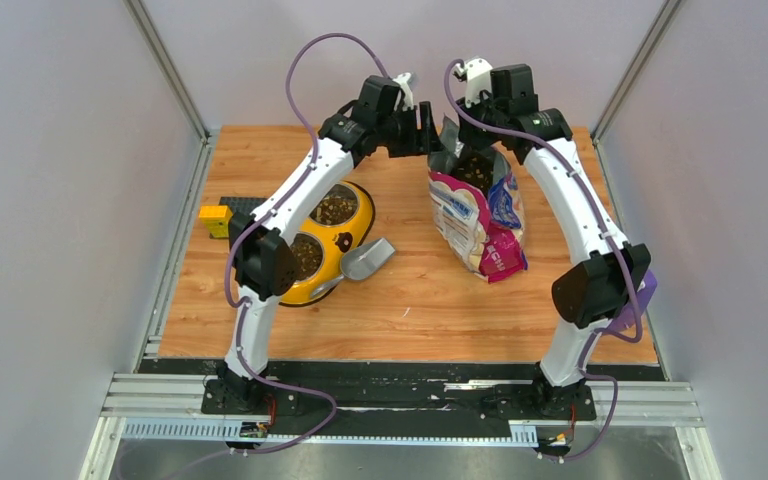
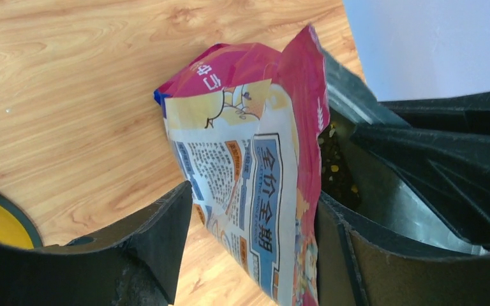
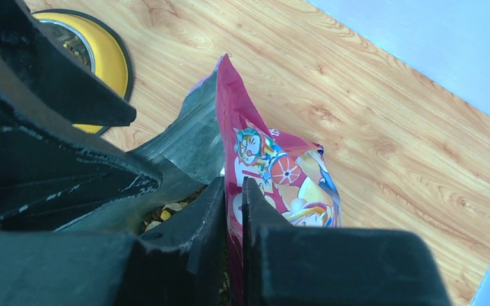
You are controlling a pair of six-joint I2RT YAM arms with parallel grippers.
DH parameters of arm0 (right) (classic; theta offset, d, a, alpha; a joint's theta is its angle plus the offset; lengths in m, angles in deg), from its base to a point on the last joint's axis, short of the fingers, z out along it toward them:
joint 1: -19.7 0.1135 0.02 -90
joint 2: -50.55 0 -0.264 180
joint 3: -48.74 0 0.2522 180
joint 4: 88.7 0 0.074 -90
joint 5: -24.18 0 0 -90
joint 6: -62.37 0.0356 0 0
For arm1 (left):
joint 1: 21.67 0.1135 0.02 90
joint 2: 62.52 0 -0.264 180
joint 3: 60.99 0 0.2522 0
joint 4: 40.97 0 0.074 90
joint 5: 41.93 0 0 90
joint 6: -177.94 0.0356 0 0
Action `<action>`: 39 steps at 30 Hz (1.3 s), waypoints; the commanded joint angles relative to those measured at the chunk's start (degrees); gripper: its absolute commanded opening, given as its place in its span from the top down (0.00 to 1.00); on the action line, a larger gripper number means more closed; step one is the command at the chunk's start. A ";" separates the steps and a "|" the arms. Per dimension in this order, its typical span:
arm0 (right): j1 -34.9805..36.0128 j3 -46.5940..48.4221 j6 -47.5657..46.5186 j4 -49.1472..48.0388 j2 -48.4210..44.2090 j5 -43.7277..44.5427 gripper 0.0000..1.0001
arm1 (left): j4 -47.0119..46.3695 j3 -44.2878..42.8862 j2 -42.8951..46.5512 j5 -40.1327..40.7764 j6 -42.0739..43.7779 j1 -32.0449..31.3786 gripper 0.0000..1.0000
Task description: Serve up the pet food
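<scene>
Wooden tabletop (image 1: 410,300) bore the bag (image 1: 475,215), upright beside the feeder (image 1: 332,262). The right hand (image 3: 233,191) pinched its rim, seemingly to steady it, while the left hand (image 2: 255,194) straddled the opposite wall unclenched, kibble (image 1: 475,170) inside.

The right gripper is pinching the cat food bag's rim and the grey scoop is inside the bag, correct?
Not quite. The right gripper does pinch the bag at its rim, but the grey scoop lies on the table beside the yellow feeder, as the top view shows.
</scene>
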 commanded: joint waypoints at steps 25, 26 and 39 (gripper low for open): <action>0.11 5.53 30.55 -1.27 -0.21 -3.53 1.00 | -9.16 -1.45 7.95 -15.48 -9.74 5.68 1.00; 0.11 5.85 30.71 -1.05 -0.49 -3.14 1.00 | -9.95 -1.05 8.36 -16.21 -10.60 5.73 1.00; -0.07 7.96 46.43 6.74 -1.90 17.93 1.00 | -24.09 -2.08 5.98 -28.16 -5.59 5.01 1.00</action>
